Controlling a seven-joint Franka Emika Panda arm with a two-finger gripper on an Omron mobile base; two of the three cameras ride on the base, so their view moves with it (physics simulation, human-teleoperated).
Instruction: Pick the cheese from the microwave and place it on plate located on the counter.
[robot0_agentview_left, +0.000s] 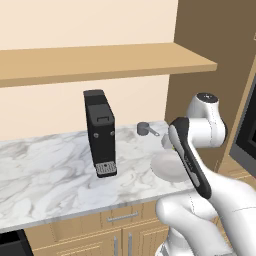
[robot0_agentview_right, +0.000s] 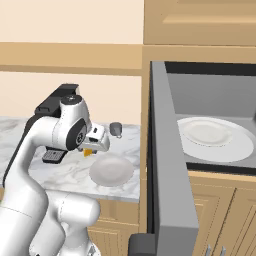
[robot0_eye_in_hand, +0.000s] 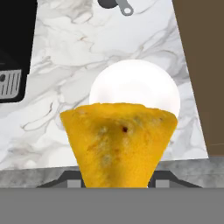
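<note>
The tool holds the cheese above the bench, left of the plate. The cheese is out of the microwave; putting it down is left.

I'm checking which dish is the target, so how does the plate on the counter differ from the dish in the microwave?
The plate is smaller; the dish is clearly wider. The plate looks plain, while the dish has a raised inner ring. The plate sits on the marbled counter; the dish lies inside the open microwave. Both are round, pale and bare.
</note>
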